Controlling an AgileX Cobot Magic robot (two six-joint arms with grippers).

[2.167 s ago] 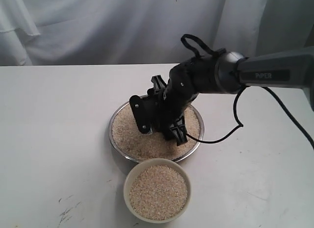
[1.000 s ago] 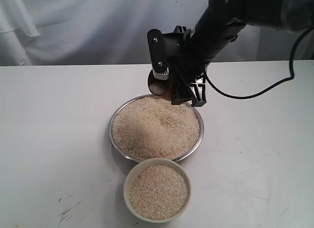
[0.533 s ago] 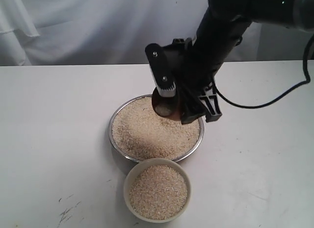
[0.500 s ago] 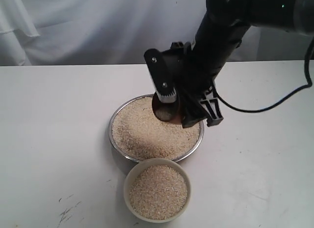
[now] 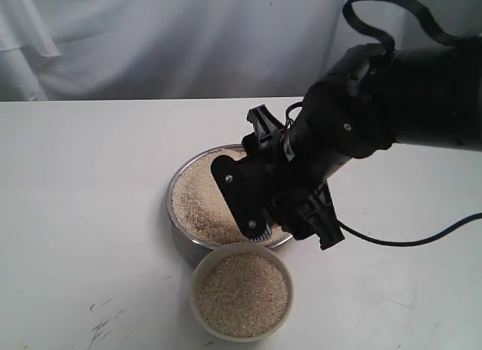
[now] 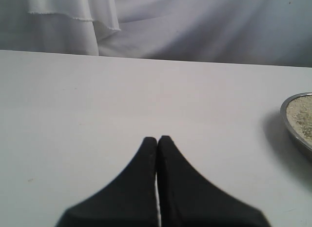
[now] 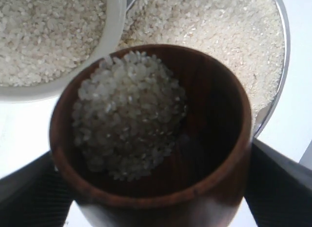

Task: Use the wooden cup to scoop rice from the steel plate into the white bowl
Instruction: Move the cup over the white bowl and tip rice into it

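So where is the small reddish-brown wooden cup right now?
The right wrist view shows the wooden cup clamped in the right gripper, holding rice, above the neighbouring rims of the round cream-white bowl and the shiny steel plate.

Reddish-brown wooden cup [image 7: 217, 134], off-white rice [image 7: 129, 114], cream-white bowl [image 5: 193, 290], silver steel plate [image 5: 169, 207], white table [image 5: 90, 177].

High exterior, close wrists, shared steel plate [image 5: 170, 209]

wooden cup [image 7: 217, 122]: polished wood | steel plate [image 5: 171, 208]: shiny metal | white bowl [image 5: 194, 291]: smooth | rice [image 5: 242, 293]: matt
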